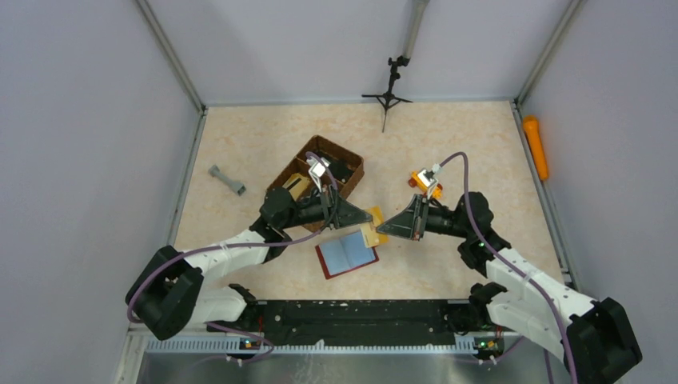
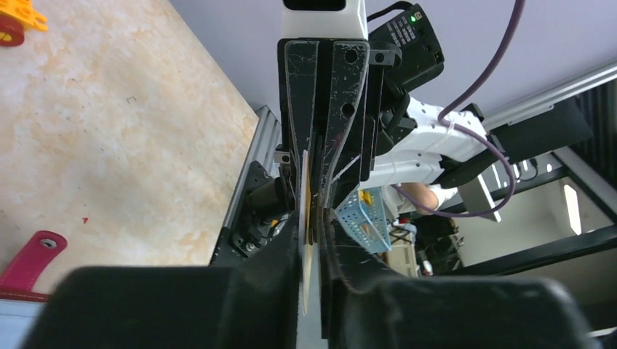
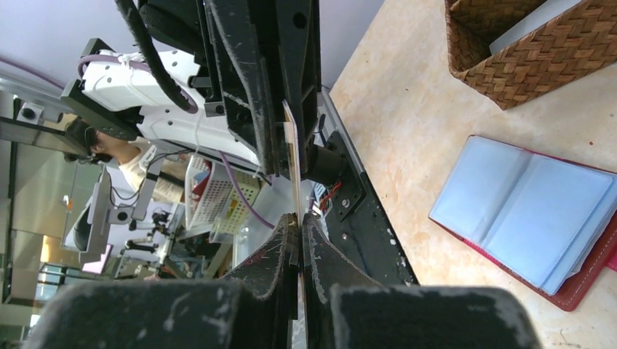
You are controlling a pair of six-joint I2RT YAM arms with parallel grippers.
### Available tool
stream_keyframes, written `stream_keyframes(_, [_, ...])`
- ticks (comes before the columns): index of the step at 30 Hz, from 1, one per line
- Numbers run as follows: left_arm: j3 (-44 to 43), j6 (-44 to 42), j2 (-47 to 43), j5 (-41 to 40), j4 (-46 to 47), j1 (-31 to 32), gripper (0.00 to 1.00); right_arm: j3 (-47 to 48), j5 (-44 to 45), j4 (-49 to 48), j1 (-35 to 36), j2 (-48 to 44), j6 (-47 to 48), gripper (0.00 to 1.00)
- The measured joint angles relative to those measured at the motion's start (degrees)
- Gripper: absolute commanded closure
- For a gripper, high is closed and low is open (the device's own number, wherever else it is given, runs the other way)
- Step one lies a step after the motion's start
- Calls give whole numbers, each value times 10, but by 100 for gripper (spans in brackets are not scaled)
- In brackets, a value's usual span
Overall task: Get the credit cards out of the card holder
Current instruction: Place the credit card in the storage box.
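Two arms of mine reach toward mid-frame, tips meeting beside the open card holder (image 1: 346, 254); left tool (image 1: 362, 218) and right tool (image 1: 384, 229) both pinch one tan credit card (image 1: 371, 236).

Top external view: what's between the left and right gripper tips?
A tan credit card, gripped by both the left gripper and the right gripper, near the open card holder. Both wrist views show it edge-on in the grip.
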State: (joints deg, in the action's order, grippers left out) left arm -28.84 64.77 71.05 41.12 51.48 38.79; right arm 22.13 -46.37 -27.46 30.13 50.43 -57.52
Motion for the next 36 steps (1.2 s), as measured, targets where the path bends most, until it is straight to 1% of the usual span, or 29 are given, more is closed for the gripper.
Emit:
stream_keyframes(2, [0, -1, 1, -1, -3, 0, 100, 0, 0, 0, 1, 0, 2, 95])
stream_keyframes(5, [0, -8, 1, -7, -19, 0, 100, 0, 1, 4, 2, 0, 7, 90])
stream_keyframes(6, [-1, -11, 1, -8, -25, 0, 100, 0, 2, 7, 2, 2, 8, 84])
stream_keyframes(9, [-1, -16, 1, -11, -35, 0, 100, 0, 3, 11, 2, 9, 7, 60])
stream_keyframes(10, [-1, -17, 1, -12, -37, 0, 100, 0, 3, 10, 2, 11, 6, 56])
stream_keyframes(12, [-1, -19, 1, -13, -37, 0, 100, 0, 1, 3, 2, 12, 0, 52])
stream_keyframes(20, [-1, -12, 0, -7, -16, 0, 100, 0, -13, -47, 2, 25, -31, 54])
stream_keyframes(22, [-1, -10, 0, -7, -17, 1, 100, 0, -13, -46, 2, 25, -31, 48])
stream_keyframes(24, [-4, -12, 0, -9, -35, 1, 100, 3, -5, -24, 3, 24, -16, 46])
stream_keyframes(26, [-16, -23, 0, -21, -79, 1, 100, 14, 16, 29, 7, 25, 13, 41])
stream_keyframes(27, [-22, -29, 0, -27, -103, 1, 100, 23, 29, 61, 9, 25, 31, 35])
stream_keyframes(28, [-31, -36, 0, -35, -131, 1, 100, 29, 41, 83, 15, 25, 47, 32])
stream_keyframes(30, [-39, -46, 0, -46, -169, 0, 100, 32, 57, 107, 22, 25, 67, 30])
stream_keyframes(32, [-40, -49, 0, -50, -187, 1, 100, 32, 65, 118, 28, 29, 78, 31])
stream_keyframes(33, [-40, -49, 0, -50, -196, 1, 100, 32, 68, 119, 33, 35, 82, 34])
stream_keyframes(36, [-40, -50, 0, -50, -212, 1, 99, 32, 78, 122, 48, 56, 91, 48])
